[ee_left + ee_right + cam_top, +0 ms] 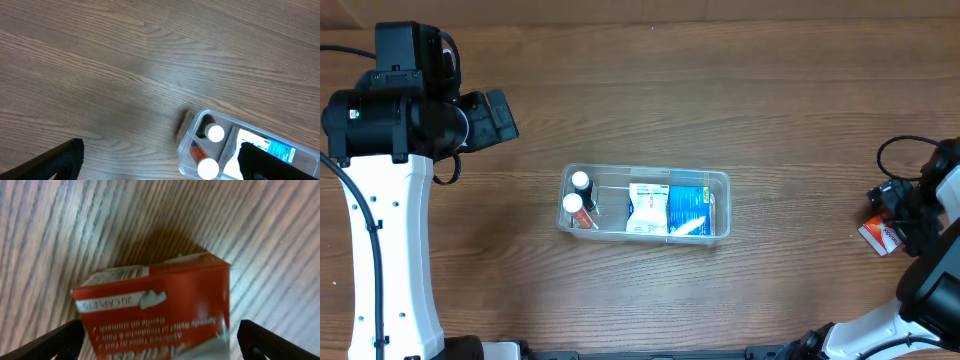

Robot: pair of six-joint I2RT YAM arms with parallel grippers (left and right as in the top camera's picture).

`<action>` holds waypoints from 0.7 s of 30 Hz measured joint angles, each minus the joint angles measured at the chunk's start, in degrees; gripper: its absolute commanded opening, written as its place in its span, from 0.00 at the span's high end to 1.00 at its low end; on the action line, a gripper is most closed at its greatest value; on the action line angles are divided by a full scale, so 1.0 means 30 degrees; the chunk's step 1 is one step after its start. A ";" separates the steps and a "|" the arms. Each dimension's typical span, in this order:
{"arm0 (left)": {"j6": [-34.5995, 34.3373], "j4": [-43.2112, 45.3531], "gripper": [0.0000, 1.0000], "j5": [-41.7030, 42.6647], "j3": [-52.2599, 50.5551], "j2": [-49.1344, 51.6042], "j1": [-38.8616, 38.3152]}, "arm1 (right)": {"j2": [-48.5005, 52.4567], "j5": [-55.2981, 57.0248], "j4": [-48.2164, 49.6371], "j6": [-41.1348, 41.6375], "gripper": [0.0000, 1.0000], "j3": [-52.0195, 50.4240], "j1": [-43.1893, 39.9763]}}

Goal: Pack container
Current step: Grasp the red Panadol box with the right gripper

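The clear container (720, 180) sits mid-table, holding two white-capped bottles (579, 192), a white packet (647, 208) and a blue packet (689, 207). My left gripper (503, 115) hovers open and empty to the far left of it. In the left wrist view its open jaws (160, 165) frame the container's left end (186, 150) at the lower right. A red box (879, 235) lies on the table at the right edge. My right gripper (160, 347) is open just above the red box (155, 310), with a finger on each side of it.
The table (650, 90) is bare brown wood. Black cables (895, 150) loop near the right arm. The left arm's white base (390, 260) stands along the left side.
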 measured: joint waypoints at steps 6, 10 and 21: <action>0.0000 0.0000 0.00 0.0000 0.0000 0.0000 0.0000 | 0.0000 -0.0342 0.0576 -0.0087 0.12 -0.0612 0.0000; 0.0000 -0.0007 0.00 0.0000 0.0000 0.0000 0.0000 | 0.0007 -0.0641 0.0678 -0.0066 0.20 -0.0612 0.0000; 0.0000 -0.0080 0.00 -0.0007 0.0000 0.0000 0.0000 | -0.0015 -0.2353 -0.1974 -0.0066 0.24 0.0954 0.0131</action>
